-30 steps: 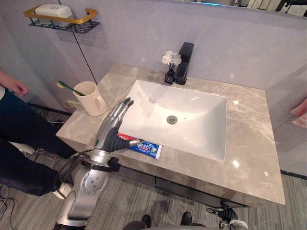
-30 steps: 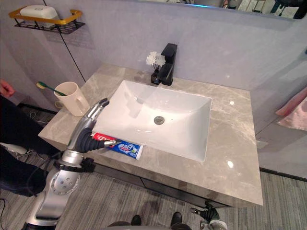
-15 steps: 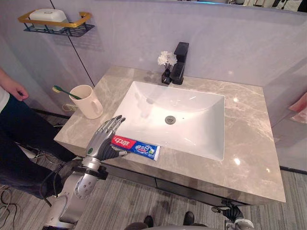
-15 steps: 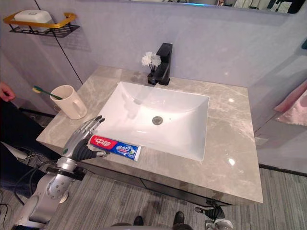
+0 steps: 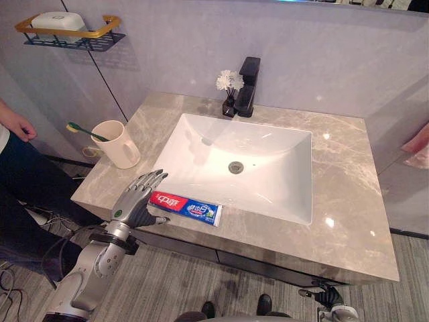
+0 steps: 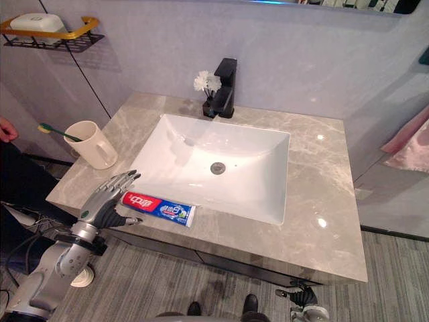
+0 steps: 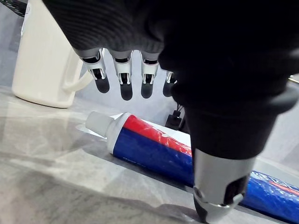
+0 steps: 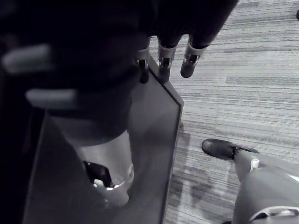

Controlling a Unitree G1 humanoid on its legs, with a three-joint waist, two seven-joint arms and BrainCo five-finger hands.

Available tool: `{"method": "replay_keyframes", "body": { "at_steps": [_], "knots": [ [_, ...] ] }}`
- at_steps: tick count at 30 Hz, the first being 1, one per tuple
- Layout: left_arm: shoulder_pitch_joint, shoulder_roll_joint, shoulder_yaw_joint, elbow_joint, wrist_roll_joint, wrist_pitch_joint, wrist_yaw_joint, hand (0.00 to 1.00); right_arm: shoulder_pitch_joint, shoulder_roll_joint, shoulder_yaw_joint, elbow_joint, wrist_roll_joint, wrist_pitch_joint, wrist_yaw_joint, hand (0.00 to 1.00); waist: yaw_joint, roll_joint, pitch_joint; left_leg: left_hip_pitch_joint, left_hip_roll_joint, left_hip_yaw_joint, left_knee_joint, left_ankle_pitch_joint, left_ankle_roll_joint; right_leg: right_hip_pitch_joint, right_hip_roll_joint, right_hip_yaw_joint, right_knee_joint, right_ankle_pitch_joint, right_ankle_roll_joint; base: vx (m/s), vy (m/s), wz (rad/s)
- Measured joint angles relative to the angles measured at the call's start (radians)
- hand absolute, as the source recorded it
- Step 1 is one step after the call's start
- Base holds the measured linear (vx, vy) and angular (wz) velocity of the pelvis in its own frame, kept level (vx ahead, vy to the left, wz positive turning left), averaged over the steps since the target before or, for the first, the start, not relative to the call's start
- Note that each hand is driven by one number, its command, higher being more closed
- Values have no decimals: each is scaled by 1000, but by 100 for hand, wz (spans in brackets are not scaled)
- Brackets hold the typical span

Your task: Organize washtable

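A red, white and blue toothpaste tube point(image 5: 185, 206) lies flat on the marble counter point(image 5: 348, 201), along the front rim of the white sink point(image 5: 268, 168). My left hand point(image 5: 136, 199) hovers at the tube's capped left end, fingers straight and spread, holding nothing. In the left wrist view the fingers point(image 7: 122, 81) hang above the tube point(image 7: 149, 149) and the thumb stands just in front of it. A cream mug point(image 5: 118, 143) with a green toothbrush point(image 5: 82, 130) stands at the counter's left. My right hand point(image 8: 164, 58) hangs low beside the cabinet, fingers relaxed.
A black faucet point(image 5: 246, 96) and a small vase of white flowers point(image 5: 228, 87) stand behind the sink. A wall shelf point(image 5: 67, 33) with a soap bar hangs at upper left. A person point(image 5: 17, 124) stands left of the counter.
My left hand has drawn back toward the counter's front left edge, uncovering the tube's red end. The tube stays where it lay. The camera has shifted slightly.
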Motion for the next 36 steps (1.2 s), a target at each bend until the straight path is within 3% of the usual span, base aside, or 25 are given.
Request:
{"method": "replay_keyframes", "body": {
  "at_steps": [18, 19, 26, 31, 36],
  "knots": [
    [-37, 29, -47, 102, -1, -16, -11, 0, 3, -15, 20, -10, -18, 0, 1, 0, -7, 1, -1, 8, -1, 23, -13, 0, 0, -12, 1, 26, 0, 1, 2, -10, 4, -4],
    [-37, 29, -57, 120, -2, -16, -19, 100, 3, -19, 20, -10, -21, 0, 1, 0, -9, 1, 0, 6, -1, 24, -14, 0, 0, -14, 0, 26, 0, 2, 3, 0, 0, 0],
    [-68, 51, -83, 158, -7, -30, -28, 100, 2, -43, 32, -11, -29, 0, 2, 0, -26, 3, -1, 7, 0, 28, -13, 0, 0, -16, 1, 30, 0, 3, 3, -4, -1, -1],
    [-113, 61, -94, 198, -16, -15, -28, 100, -10, -46, 33, -40, -29, 0, 2, 0, -53, 9, -1, 12, 0, 48, -14, -5, 3, -20, 2, 50, 0, 4, 4, -12, 2, -12],
    [-137, 60, -113, 197, -34, -7, -28, 100, -8, -46, 32, -46, -29, 0, 1, 0, -59, 10, -2, 15, 0, 56, -14, -10, 4, -22, 3, 57, 0, 3, 4, 15, 6, -7]
  ]
}}
